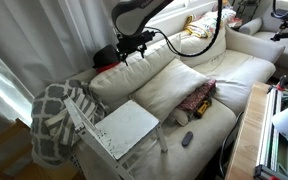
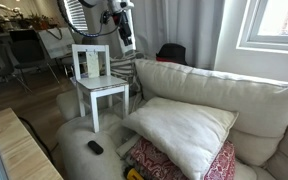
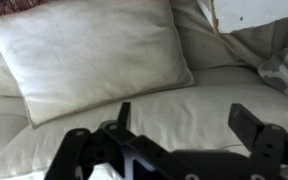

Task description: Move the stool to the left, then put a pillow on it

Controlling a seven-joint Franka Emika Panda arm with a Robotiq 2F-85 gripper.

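The white stool [image 1: 124, 128] stands on the sofa seat next to the blanket; in an exterior view [image 2: 99, 82] it shows its slatted side. A speckled white edge of it shows at the top right of the wrist view [image 3: 256, 10]. The plump cream pillow [image 1: 174, 85] leans on the sofa back; it also shows in an exterior view [image 2: 184, 130] and in the wrist view [image 3: 94, 50]. My gripper [image 1: 135, 48] [image 2: 127, 44] hangs open and empty over the sofa cushion, behind stool and pillow. Its fingers [image 3: 184, 120] are spread and hold nothing.
A grey-and-white lattice blanket [image 1: 56, 115] [image 3: 284, 70] lies over the sofa arm beside the stool. A small red patterned pillow [image 1: 197, 97] [image 2: 174, 165] lies by the cream pillow. A dark remote [image 1: 187, 139] [image 2: 95, 147] rests on the seat front. A wooden table edge [image 2: 19, 150] stands before the sofa.
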